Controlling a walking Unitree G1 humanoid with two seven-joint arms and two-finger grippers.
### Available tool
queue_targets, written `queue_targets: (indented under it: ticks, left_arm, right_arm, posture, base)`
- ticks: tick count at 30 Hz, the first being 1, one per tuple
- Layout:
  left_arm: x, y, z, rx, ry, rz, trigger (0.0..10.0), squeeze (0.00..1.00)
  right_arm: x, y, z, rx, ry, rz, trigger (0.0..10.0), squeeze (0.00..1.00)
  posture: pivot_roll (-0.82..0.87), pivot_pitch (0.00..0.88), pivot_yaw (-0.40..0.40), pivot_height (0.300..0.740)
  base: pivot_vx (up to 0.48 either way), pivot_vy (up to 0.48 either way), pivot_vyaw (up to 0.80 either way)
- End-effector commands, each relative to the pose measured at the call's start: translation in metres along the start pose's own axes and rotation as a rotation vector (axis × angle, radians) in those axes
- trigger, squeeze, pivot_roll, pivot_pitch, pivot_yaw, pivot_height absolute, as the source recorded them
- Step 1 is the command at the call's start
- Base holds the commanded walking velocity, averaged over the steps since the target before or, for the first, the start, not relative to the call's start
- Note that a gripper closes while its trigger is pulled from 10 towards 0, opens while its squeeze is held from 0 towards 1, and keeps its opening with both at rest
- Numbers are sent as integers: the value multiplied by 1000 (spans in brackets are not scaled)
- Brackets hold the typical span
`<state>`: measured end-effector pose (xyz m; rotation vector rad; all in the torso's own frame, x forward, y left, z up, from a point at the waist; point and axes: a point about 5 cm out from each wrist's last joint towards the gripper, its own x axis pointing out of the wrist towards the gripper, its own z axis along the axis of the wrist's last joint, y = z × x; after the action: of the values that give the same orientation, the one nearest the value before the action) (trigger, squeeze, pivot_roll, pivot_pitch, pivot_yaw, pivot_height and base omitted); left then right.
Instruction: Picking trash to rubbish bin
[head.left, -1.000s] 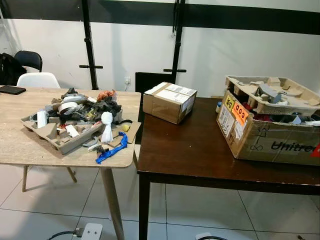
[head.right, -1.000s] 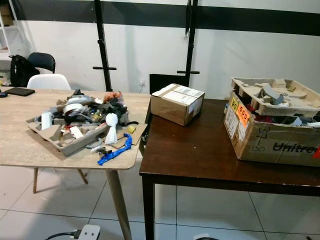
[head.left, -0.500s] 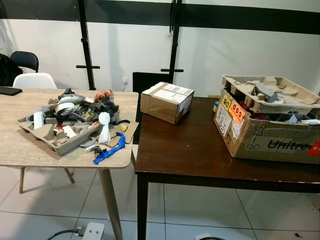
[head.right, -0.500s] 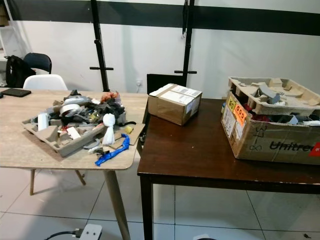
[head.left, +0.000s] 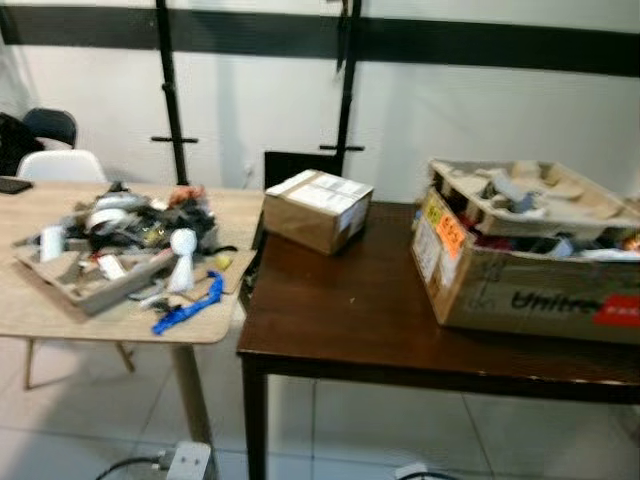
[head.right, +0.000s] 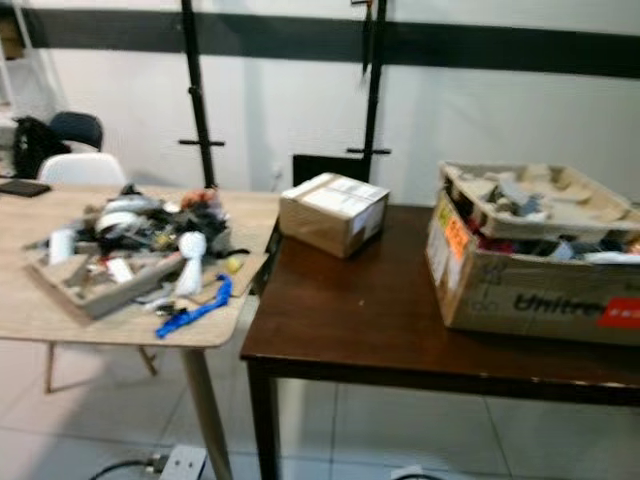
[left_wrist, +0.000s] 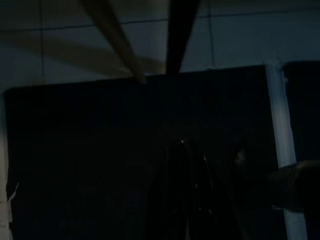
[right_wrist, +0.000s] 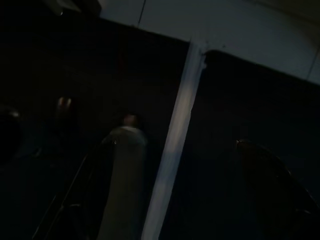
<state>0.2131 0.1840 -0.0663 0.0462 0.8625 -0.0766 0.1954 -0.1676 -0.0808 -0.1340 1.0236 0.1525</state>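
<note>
A heap of mixed trash (head.left: 125, 222) lies in a grey pulp tray (head.left: 68, 288) on the light wooden table (head.left: 60, 322) at the left. A white tied bag (head.left: 182, 262) and a blue strip (head.left: 186, 305) lie at the heap's near edge. On the dark table (head.left: 340, 312) stands a large cardboard box (head.left: 530, 292) stuffed with scraps, with a pulp tray (head.left: 520, 190) on top. My left gripper (left_wrist: 183, 165) and right gripper (right_wrist: 170, 200) hang in deep shade near the floor, and only dim outlines can be made out.
A small taped carton (head.left: 316, 208) sits at the dark table's back left corner. A white chair (head.left: 56, 165) and a black chair (head.left: 50, 124) stand behind the light table. Two black poles (head.left: 168, 90) rise by the wall. A power strip (head.left: 186, 460) lies on the tiles.
The whole picture has slid left and blurred, so the camera has moved. The trash and the boxes hold their places on the tables.
</note>
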Motion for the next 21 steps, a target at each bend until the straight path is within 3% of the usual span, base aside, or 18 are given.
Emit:
queue_targets:
  ticks: [1,2,4,13,21]
  left_arm:
    - [0,-3,-1,-14,-4,-5,10000,0]
    - [0,-3,0,-68,-11,-5,10000,0]
    - [1,-3,1,-92,-15,-6,10000,0]
    - [1,-2,5,-96,-29,-13,10000,0]
    - [1,0,6,-68,-34,-12,10000,0]
  right_arm:
    - [-1,-4,-2,-16,8,-9,10000,0]
    - [-1,-3,-2,-17,8,-9,10000,0]
    - [-1,-3,-2,-18,9,-9,10000,0]
    - [0,-2,-1,-18,8,-8,10000,0]
    - [0,-2,0,-13,5,-7,10000,0]
  posture:
    - [51,0,-22,740]
    - [51,0,-23,740]
    - [51,0,-23,740]
    - [52,0,-20,740]
    - [53,0,-18,740]
  base:
    - [0,-352,0]
    - [0,0,0]
    - [0,0,0]
    - [0,415,0]
    - [0,0,0]
